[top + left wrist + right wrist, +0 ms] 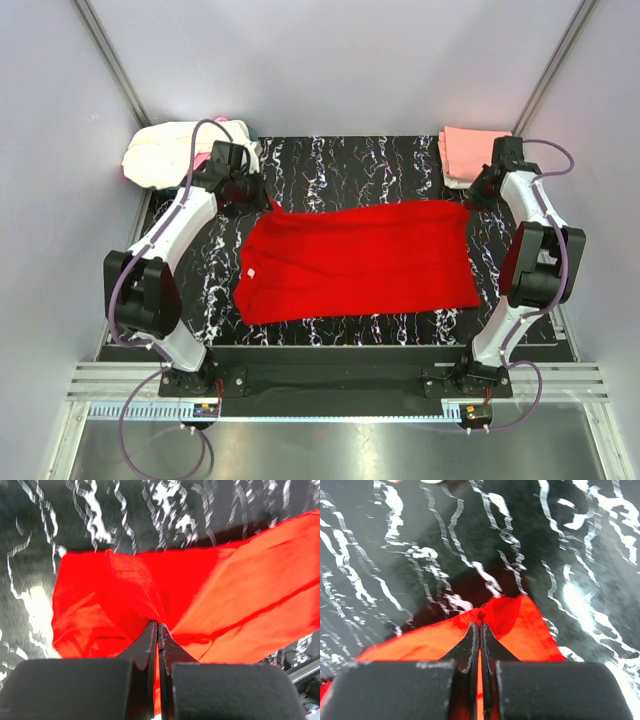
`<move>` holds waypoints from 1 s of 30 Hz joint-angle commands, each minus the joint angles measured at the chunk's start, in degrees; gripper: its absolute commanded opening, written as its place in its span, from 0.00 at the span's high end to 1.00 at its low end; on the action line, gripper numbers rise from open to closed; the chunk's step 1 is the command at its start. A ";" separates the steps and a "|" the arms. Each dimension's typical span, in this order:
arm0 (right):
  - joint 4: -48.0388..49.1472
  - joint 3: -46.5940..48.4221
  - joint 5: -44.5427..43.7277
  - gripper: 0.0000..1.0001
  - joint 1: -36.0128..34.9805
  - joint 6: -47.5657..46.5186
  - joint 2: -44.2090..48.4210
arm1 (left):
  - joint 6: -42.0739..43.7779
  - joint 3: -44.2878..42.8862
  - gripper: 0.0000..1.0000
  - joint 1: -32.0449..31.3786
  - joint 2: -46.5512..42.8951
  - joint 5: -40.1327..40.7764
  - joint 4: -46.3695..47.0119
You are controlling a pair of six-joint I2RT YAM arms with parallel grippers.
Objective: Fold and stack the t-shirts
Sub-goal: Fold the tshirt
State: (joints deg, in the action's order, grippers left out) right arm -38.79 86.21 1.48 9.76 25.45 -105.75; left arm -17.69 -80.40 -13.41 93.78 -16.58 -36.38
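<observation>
One bright red cloth t-shirt (355, 262), spread mid-way on the black marbled table (330, 165), fold apparently just starting, left gripper (158, 626) and right gripper (480, 624) each pinched tight on a far corner; salmon-pink folded shirt (468, 150) far right looks done, cream-white and pink heap (170, 152) far left yet to fold.

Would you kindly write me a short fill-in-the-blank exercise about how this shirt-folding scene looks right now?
1. The t-shirt spread across the table is coloured ____.
2. The left pincer and the right pincer are both ____ on that t-shirt's far edge.
3. The folded salmon-pink stack lies at the table's far ____ corner.
Missing words: red; shut; right.
</observation>
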 commanded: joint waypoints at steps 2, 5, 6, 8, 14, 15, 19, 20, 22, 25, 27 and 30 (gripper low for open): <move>0.55 -3.50 -4.02 1.00 1.93 -0.05 4.76 | 1.96 4.37 1.00 -0.13 -4.56 2.16 1.57; 0.90 -6.13 -4.20 1.00 3.07 0.47 6.17 | 2.31 6.57 1.00 -0.13 -5.88 2.52 1.75; 1.17 -6.76 -3.94 1.00 3.25 0.39 6.78 | 2.40 6.92 1.00 -0.13 -6.23 2.52 1.66; 1.69 -8.43 -3.76 1.00 3.69 0.13 7.23 | 2.58 8.41 1.00 -0.13 -7.38 2.87 1.58; 2.31 -11.50 -3.58 1.00 4.04 -0.14 8.02 | 3.01 11.93 1.00 -0.13 -10.72 6.02 0.61; 2.40 -11.86 -3.50 1.00 4.04 -0.14 8.11 | 3.10 12.80 1.00 -0.13 -11.16 6.29 0.44; 2.57 -13.35 -3.50 1.00 4.04 0.30 8.20 | 3.28 14.39 1.00 -0.13 -12.91 6.56 -0.27; 2.66 -13.88 -3.58 1.00 4.04 0.39 8.28 | 3.28 14.57 1.00 -0.13 -13.00 6.91 -0.97; 2.58 -14.84 -4.11 1.00 4.04 0.65 8.72 | 3.37 15.27 1.00 -0.13 -13.79 6.91 -1.58; 2.66 -16.16 -4.72 1.00 4.13 0.74 9.42 | 3.45 16.93 1.00 -0.13 -15.20 7.00 -2.37; 2.84 -17.04 -5.16 1.00 4.13 0.74 9.95 | 3.28 17.91 1.00 -0.13 -16.08 7.09 -2.82; 2.66 -18.62 -6.56 1.00 4.13 1.09 10.39 | 2.75 20.71 0.99 -0.13 -17.31 7.35 -3.52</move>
State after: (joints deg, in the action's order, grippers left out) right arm -37.32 68.47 -1.17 13.56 25.82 -98.28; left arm -15.46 -61.43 -13.47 79.46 -11.14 -38.50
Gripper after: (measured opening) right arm 0.012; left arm 0.012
